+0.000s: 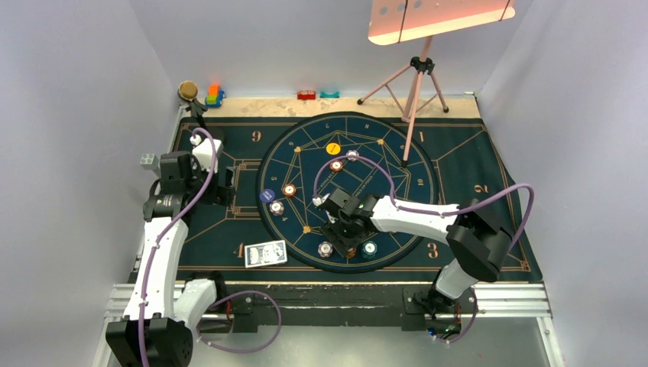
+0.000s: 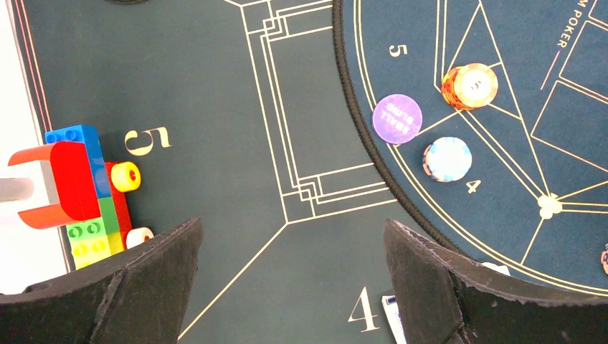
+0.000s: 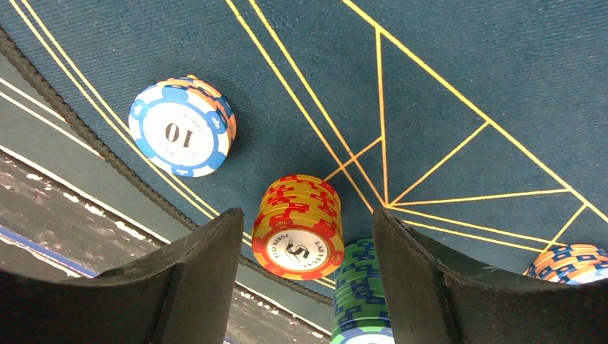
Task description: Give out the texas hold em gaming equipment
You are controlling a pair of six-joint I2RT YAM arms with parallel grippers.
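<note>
Right claw [image 3: 305, 218]: I am holding it partly open, fingers straddling the orange-red chip stack [image 3: 297, 229] marked 5. It seems not to be touching yet, though the right finger's side is hidden. Green stack [image 3: 358, 297] is sitting just beside it. Farther out, blue-white stack [image 3: 183, 127] marked 10 is lying on the dark mat [image 3: 466, 64]. Left claw [image 2: 292, 236]: I am hovering it wide open, gripping nothing. The cards [image 1: 266, 253] are lying near the mat's front edge.
</note>
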